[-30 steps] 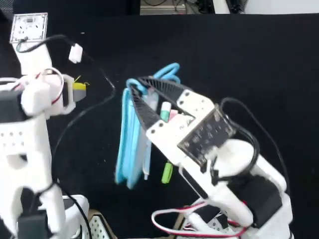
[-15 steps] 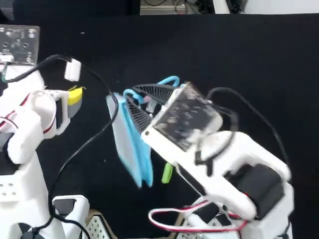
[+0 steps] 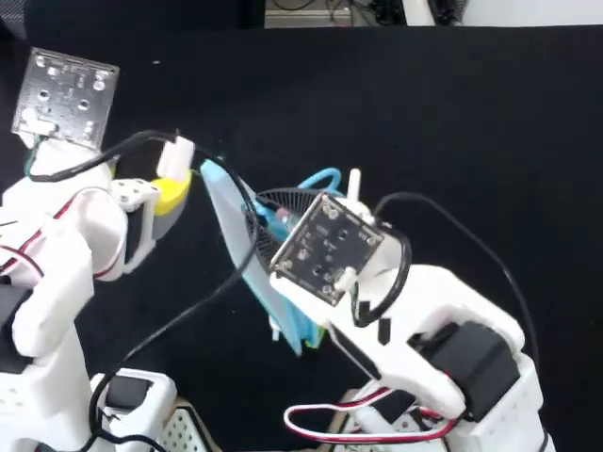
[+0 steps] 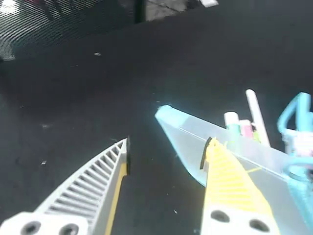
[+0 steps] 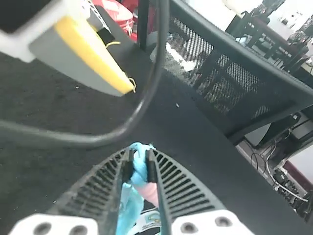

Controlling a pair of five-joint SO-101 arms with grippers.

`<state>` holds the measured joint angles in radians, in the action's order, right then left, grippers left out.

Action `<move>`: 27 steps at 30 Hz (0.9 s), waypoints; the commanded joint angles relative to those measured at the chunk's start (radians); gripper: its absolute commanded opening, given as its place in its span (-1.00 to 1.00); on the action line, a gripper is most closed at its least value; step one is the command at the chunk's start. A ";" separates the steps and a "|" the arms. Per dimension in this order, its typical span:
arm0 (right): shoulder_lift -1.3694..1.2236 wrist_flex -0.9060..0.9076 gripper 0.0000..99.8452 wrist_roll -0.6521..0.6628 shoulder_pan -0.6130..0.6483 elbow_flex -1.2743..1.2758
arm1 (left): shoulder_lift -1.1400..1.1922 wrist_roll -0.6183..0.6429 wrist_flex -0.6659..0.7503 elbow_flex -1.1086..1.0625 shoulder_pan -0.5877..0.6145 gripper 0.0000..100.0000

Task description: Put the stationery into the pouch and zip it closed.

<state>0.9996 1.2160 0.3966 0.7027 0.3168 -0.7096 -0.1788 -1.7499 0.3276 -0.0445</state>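
**High view:** The right claw (image 3: 270, 215) grips the pale blue pouch (image 3: 247, 254) near its upper end. It holds the pouch on edge and tilted, apparently raised off the black surface (image 3: 471, 113). One corner of the pouch points at the left claw (image 3: 172, 193), which hangs just beside it. A white pen (image 3: 355, 181) stands up next to the right wrist, near the pouch's blue loop (image 3: 325, 179). A black cable (image 3: 198, 301) sags across the front of the pouch. Raised this way, the pouch seems to be offered so the second arm can take its free end.

**Left wrist view:** The left claw (image 4: 167, 142) is spread wide, with both fingers short of the pouch (image 4: 193, 142). The pouch corner sits ahead of the tips but touches neither. Beyond it are the white pen (image 4: 254, 115) and a green-capped pen (image 4: 232, 123), close against the pouch's far side. Whether they sit inside its mouth cannot be told. The wide gap suggests this claw is set to pinch the corner and steady the pouch for zipping.

**Right wrist view:** The right claw (image 5: 139, 152) is clamped tight on a fold of the blue pouch (image 5: 139, 169), fingers nearly together. The yellow finger of the left claw (image 5: 83, 54) hangs close ahead, with the cable (image 5: 146, 98) looping between the two.
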 commanded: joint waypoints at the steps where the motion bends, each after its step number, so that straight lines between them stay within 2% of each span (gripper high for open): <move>1: 0.045 -0.034 -0.98 0.011 0.011 0.004 | -0.002 0.023 -0.008 0.024 -0.013 -0.48; 4: 0.091 -0.032 -0.98 0.011 0.011 -0.021 | 0.002 0.023 0.014 -0.061 -0.004 -0.48; 8: 0.130 -0.031 -0.98 0.003 0.012 -0.042 | -0.008 0.038 0.120 -0.188 0.001 -0.48; 12: 0.120 0.018 -0.98 0.003 0.100 -0.005 | -0.006 0.100 0.207 -0.243 -0.030 -0.48; 15: 0.122 0.029 -0.98 0.003 0.167 0.025 | -0.009 0.101 0.157 -0.220 -0.079 -0.48; 19: 0.122 0.028 -0.98 0.008 0.176 0.058 | -0.009 0.057 -0.005 -0.090 -0.124 -0.48; 24: 0.122 0.031 -0.98 0.011 0.178 0.077 | -0.057 -0.040 -0.011 -0.073 -0.048 -0.48; 27: 0.122 0.032 -0.98 0.011 0.178 0.079 | -0.103 -0.104 -0.011 -0.105 -0.077 -0.48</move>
<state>1.1270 1.2451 0.3951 0.8700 0.3966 -0.7710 -0.2217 -1.7530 0.2079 -0.1105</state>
